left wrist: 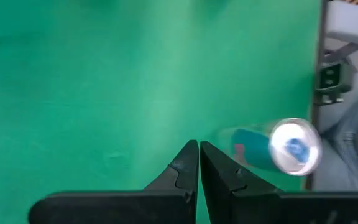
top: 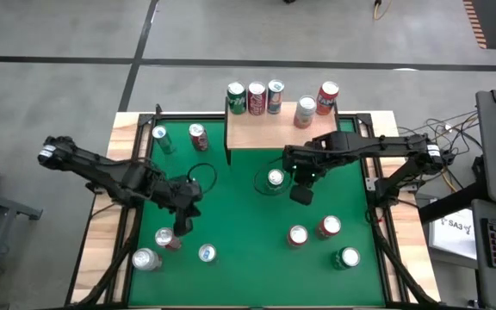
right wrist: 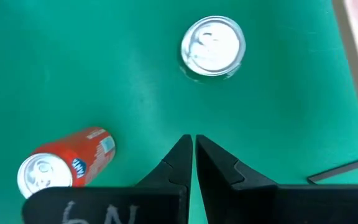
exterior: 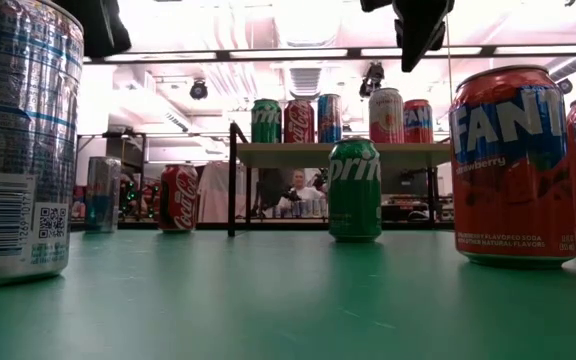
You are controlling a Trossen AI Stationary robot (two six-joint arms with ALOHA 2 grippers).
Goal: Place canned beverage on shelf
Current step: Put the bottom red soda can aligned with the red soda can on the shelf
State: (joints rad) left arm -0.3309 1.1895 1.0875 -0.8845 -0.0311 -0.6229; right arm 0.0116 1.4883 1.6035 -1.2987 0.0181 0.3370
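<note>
Wooden shelf [top: 269, 133] carries five upright cans [top: 275, 96]; both pincers, left [top: 182, 226] and right [top: 300, 195], hang clenched, empty.

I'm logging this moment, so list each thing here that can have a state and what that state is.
Left gripper: jaws shut, empty, above the green table.
Right gripper: jaws shut, empty, above the table.
Shelf: five cans upright along its back edge.
Sprite can: upright on the table, in front of the shelf.

left arm: reaches in from the left side, bent at the elbow
left claw [top: 184, 226]: closed, empty
right arm: extends in from the right
right claw [top: 300, 195]: closed, empty
</note>
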